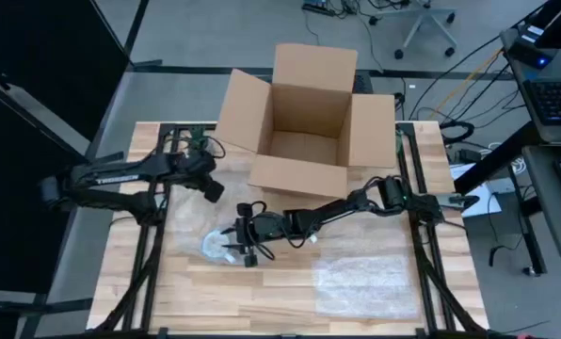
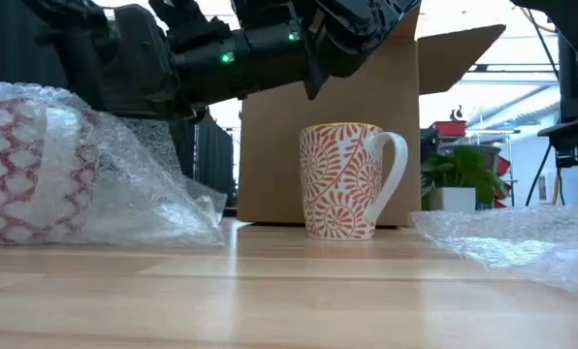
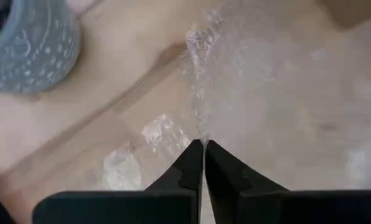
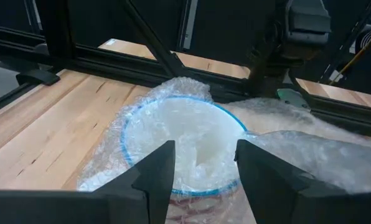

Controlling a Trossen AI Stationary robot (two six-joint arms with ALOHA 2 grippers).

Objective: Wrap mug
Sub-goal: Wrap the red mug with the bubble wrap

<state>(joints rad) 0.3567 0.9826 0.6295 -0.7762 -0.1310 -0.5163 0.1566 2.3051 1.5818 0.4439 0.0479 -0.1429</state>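
While the wrapped mug stands upright on the pale wooden worktop, the right gripper is held over its blue rim with jaws open. A sheet edge is pinched in the closed left gripper. An unwrapped patterned mug stands before the open cardboard box. Bubble wrap is spread nearby; cables and a chair base are seen on the grey floor.

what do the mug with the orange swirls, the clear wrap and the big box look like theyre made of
The mug looks like glazed ceramic: a smooth, slightly shiny cream body with a printed orange swirl pattern. The clear wrap is bubble wrap, seemingly thin plastic film, translucent with small raised bubbles that catch the light. The box looks like plain brown cardboard, matte, with folded flaps standing open.
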